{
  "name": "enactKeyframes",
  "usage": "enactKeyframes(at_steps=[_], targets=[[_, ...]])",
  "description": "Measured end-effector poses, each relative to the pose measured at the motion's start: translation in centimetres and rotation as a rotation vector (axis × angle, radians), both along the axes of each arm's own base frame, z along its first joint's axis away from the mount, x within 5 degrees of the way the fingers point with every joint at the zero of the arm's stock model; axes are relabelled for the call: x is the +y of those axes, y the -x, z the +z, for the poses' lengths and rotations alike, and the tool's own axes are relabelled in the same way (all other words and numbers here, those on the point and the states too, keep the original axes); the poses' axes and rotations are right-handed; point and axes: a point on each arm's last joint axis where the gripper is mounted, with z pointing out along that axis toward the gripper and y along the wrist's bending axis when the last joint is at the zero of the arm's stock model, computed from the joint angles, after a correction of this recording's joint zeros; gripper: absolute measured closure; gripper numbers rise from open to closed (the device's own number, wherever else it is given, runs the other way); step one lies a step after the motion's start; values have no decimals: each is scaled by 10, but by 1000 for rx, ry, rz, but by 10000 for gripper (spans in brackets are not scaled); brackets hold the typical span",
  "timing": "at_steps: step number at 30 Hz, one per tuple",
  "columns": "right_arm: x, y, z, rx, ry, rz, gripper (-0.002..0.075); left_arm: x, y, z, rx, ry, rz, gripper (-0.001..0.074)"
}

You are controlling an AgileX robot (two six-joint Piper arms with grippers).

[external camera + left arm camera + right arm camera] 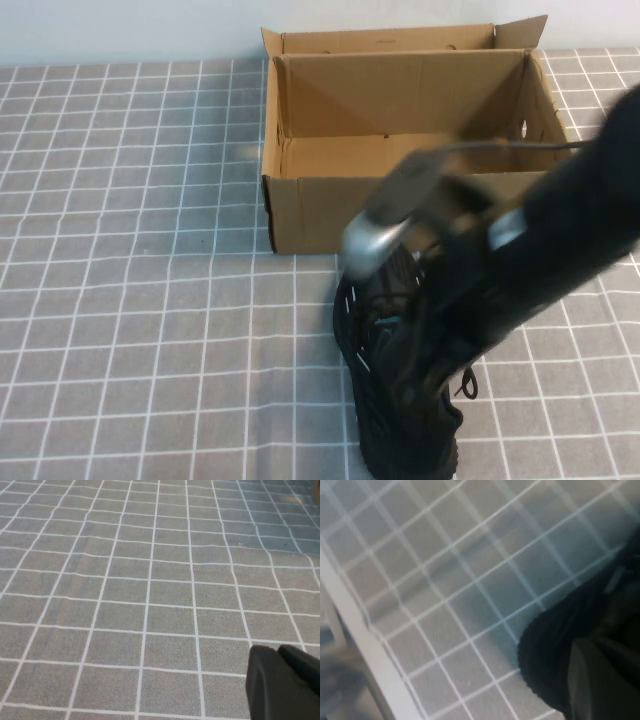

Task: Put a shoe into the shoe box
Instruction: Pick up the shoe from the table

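Observation:
The black shoe (372, 330) stands on the checked cloth just in front of the brown shoe box (330, 215), its white dash marks facing left. The box is open, its flap lid standing up at the back. My right gripper (425, 345) reaches down from the right over the shoe's top and is shut and empty; the arm is blurred. In the right wrist view the shoe's rounded end (545, 650) lies beside one finger (592, 685). My left gripper (277, 652) is shut and empty over bare cloth, out of the high view.
The grey cloth with white grid lines (130, 250) covers the table. The table's edge (365, 645) shows in the right wrist view. The box's inside (400, 155) holds nothing.

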Motion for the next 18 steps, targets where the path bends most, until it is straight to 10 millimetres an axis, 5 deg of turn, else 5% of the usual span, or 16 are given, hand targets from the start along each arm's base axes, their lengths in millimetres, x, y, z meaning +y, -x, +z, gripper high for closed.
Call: enactKeyframes(at_steps=[6,13,18], targets=[[32,8,-20,-49,191,243,662,0,0,0,0,0,0,736],[26,-4,-28,-180,357,305,343,0,0,0,0,0,0,736],[22,-9,-27,-236,406,312,297,0,0,0,0,0,0,736]])
